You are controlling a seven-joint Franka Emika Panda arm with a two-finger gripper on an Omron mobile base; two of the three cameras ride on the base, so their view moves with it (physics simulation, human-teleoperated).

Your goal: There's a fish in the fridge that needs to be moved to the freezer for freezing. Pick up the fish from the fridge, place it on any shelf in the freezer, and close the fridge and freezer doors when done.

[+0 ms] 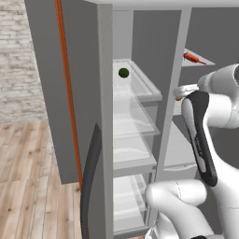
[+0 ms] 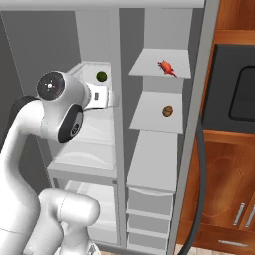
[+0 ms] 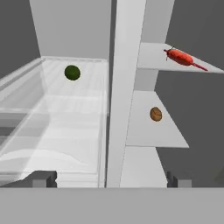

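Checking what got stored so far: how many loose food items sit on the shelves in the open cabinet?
3: a slim red-orange fish on the top opaque grey shelf, a small brown round item on the shelf below, a dark green ball on a clear glass shelf. Drawers may hide more.

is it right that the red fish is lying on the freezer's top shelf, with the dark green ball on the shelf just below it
Not quite. The fish does lie on the freezer's top shelf, but the thing on the shelf just below it is a small brown round item. The dark green ball sits on a clear glass shelf in the fridge, on the other side of the divider. The right base view shows all of this.
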